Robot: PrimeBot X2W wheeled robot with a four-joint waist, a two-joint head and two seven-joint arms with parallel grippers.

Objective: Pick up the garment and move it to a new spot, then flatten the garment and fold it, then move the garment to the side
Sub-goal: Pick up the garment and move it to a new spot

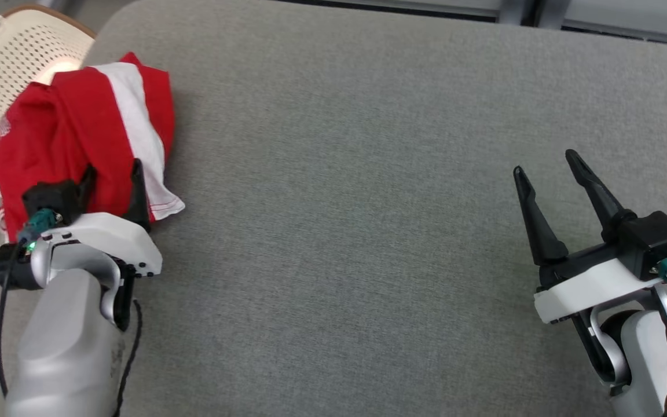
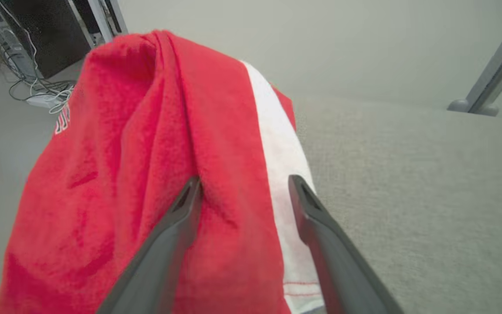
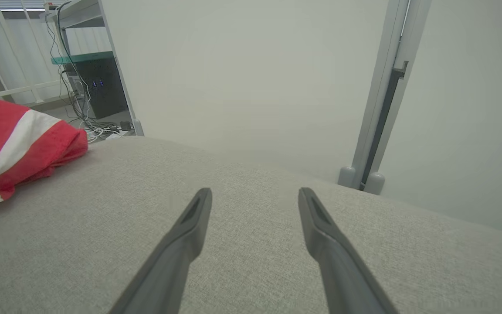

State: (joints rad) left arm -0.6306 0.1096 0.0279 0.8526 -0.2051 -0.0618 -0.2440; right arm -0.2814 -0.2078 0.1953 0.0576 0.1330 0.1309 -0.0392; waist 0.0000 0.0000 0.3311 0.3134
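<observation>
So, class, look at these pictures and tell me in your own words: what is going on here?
A two-armed robot is working on a red and white garment bunched at the left edge of a grey padded table. Its left gripper is at the cloth, jaws open on either side of a fold, not closed. The right gripper hovers open above bare table on the right.

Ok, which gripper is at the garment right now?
The left gripper: its open fingers straddle a red fold of the garment. The right gripper is open too, but over bare grey table, well away from it.
</observation>
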